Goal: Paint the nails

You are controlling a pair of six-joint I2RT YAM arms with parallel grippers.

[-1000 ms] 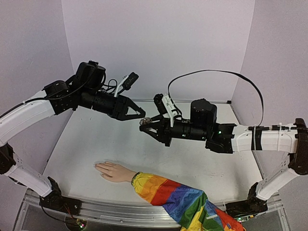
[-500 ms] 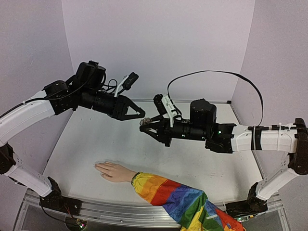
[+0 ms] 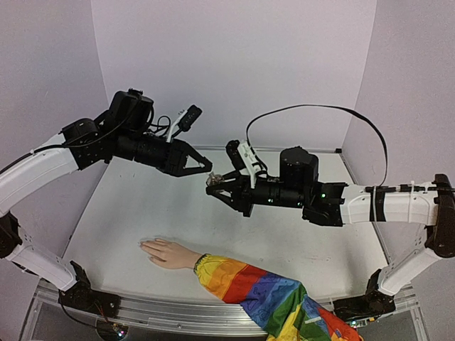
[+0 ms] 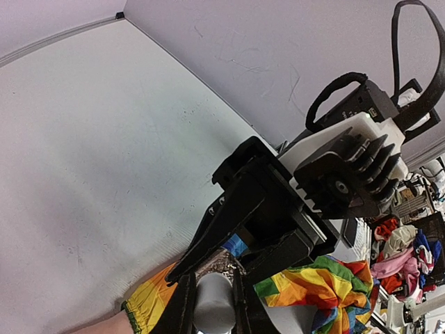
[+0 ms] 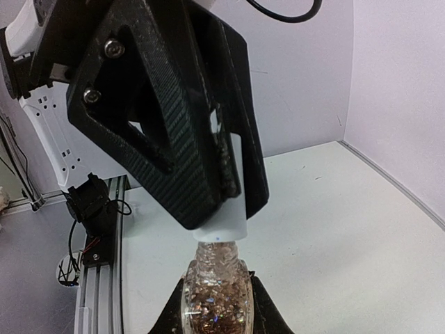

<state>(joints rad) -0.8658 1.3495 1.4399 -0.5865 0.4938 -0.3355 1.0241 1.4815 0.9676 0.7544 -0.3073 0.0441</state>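
A small clear bottle of coppery glitter polish hangs in mid-air, with my right gripper shut on its body. My left gripper is shut on its white cap, fingers either side. In the top view both grippers meet above the table's middle, left gripper over right gripper. The pale mannequin hand lies flat at the front, fingers pointing left, well below and in front of both grippers. Its nails are too small to tell from the skin.
The rainbow-striped sleeve runs from the hand's wrist off the table's front right edge. Lilac walls close the white table on the left, back and right. A black cable loops above the right arm.
My left gripper's jaws have stayed shut on the bottle's cap. Both arms have shifted only slightly; the hand has not moved.
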